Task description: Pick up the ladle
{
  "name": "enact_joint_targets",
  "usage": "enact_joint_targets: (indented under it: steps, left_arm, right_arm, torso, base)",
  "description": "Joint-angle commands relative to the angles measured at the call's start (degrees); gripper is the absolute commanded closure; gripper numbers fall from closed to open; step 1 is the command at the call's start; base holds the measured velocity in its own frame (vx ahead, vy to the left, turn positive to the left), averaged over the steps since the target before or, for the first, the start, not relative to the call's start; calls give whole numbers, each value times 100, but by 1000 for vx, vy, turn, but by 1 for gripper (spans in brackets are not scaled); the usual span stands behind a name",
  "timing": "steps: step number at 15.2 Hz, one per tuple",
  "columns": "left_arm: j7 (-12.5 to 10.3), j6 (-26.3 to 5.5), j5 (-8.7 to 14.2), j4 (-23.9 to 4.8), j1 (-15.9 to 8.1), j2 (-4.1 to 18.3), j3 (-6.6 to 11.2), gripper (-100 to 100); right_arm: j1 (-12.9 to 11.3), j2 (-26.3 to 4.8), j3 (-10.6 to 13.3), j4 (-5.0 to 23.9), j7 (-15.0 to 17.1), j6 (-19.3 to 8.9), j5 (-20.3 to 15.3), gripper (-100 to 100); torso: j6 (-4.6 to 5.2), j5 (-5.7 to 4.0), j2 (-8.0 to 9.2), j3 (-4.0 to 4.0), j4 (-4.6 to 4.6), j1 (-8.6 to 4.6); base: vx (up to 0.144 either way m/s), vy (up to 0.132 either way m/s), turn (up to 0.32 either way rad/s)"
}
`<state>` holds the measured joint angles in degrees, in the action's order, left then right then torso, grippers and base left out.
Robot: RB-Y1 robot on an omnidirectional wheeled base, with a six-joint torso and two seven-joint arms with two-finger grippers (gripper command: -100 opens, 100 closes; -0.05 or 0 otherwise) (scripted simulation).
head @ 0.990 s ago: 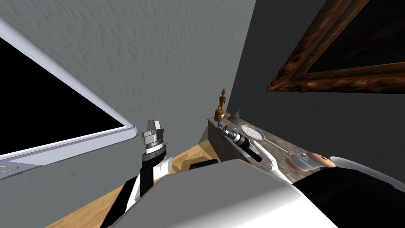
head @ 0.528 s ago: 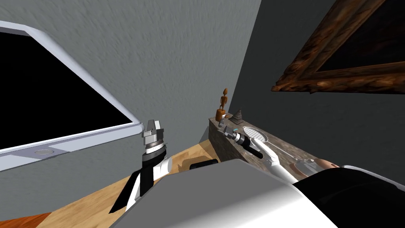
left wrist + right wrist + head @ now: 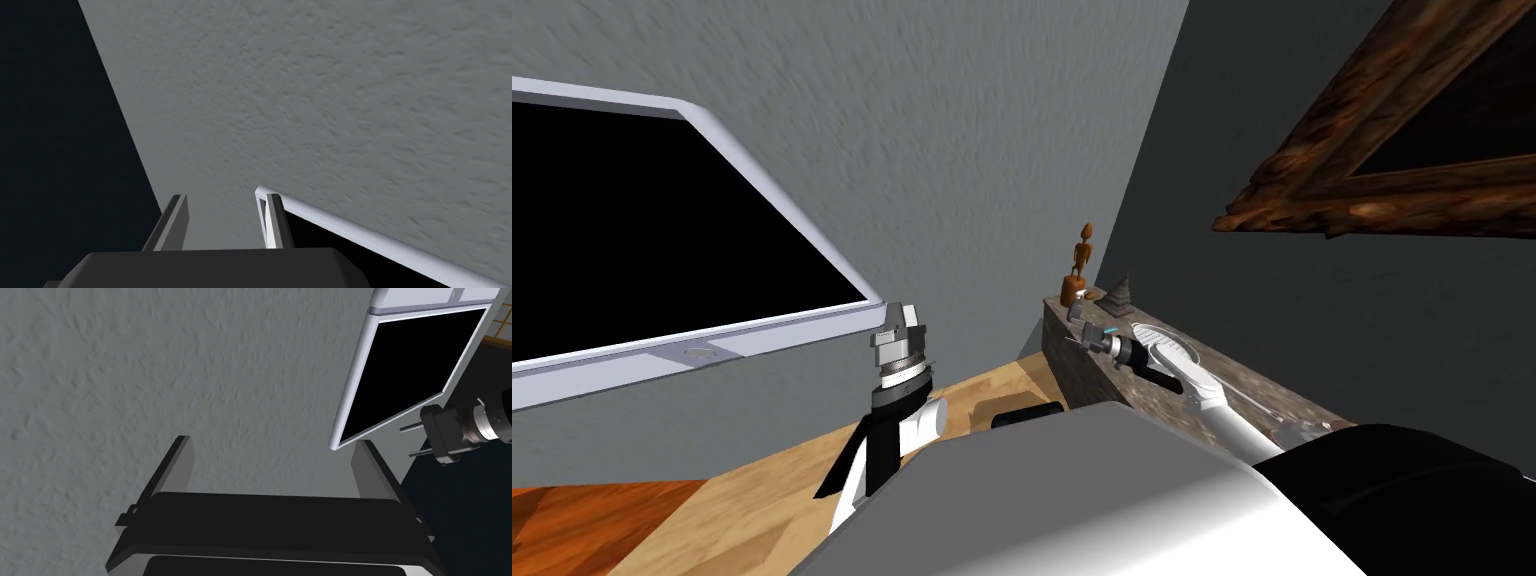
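The ladle point(image 3: 1167, 346) is a white slotted head with a thin handle point(image 3: 1257, 402), lying flat on a stone-topped shelf point(image 3: 1080, 378) against the dark wall. My right forearm crosses over its near side and hides part of it. My right gripper point(image 3: 1074, 326) hovers open over the shelf's end, just past the ladle's head; its fingers point(image 3: 176, 460) hold nothing. My left gripper point(image 3: 897, 318) is raised beside the screen's corner, apart from the shelf, with its fingers point(image 3: 175, 215) partly spread and empty. The right wrist view shows the left gripper point(image 3: 406, 442) from the side.
A brown wooden figurine point(image 3: 1078, 268) and a small dark tiered ornament point(image 3: 1119, 293) stand at the shelf's far end. A white-framed screen point(image 3: 762, 335) with a black display is on the grey wall. A carved picture frame point(image 3: 1372, 170) hangs above the shelf. Wood floor point(image 3: 762, 500) lies below.
My view has swung, so the screen slid toward the middle and the round dish at the shelf's near end slid mostly behind my body. My right forearm covers more of the ladle.
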<state>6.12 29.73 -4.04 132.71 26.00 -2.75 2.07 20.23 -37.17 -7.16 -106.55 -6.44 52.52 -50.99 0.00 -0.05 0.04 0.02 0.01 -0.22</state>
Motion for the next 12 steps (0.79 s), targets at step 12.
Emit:
enact_joint_targets:
  steps: [12]
  left_arm:
    - [0, 0, 0, 0, 0, 0, 0, 0]
  right_arm:
    - [-293, -826, -293, 898, -94, 605, -1522, -100]
  torso:
    - [-1, 2, -1, -1, 0, 3]
  base:
    - [-32, -34, 132]
